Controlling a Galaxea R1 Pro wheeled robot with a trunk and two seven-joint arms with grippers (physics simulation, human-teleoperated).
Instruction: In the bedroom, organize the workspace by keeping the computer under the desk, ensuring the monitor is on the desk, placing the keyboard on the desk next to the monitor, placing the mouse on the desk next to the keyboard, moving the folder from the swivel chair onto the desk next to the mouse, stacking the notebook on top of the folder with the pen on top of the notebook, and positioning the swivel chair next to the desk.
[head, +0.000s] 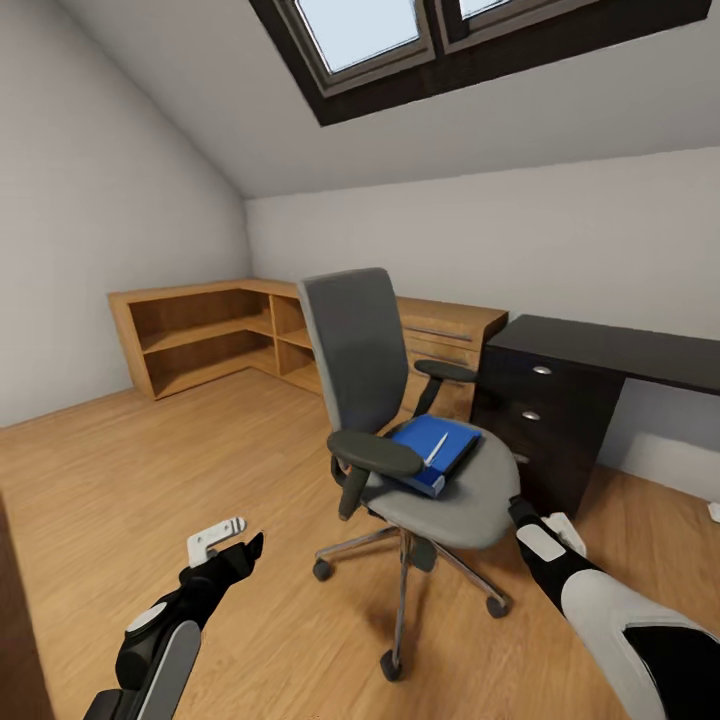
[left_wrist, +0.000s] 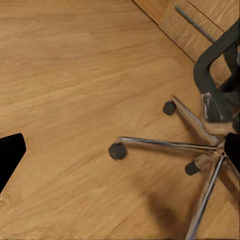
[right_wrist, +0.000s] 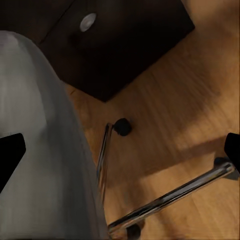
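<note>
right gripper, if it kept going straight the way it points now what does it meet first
Probably the grey padded seat of the swivel chair: in the right wrist view it sits close beside the right gripper, with wooden floor and a chrome base leg beyond. Depth is unclear, so it might slip past the seat edge.

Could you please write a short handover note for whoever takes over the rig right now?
Left claw: low over the wooden floor, holding nothing; open or shut unclear.
Right claw: at the seat edge of the grey swivel chair, empty; state unclear.
The bright blue flat folder lies on the seat with the thin white pen on top.
The glossy black desk stands beside the chair.
Done: nothing evident.
Left: move the folder to the desk, then stack and arrange the rest.
</note>
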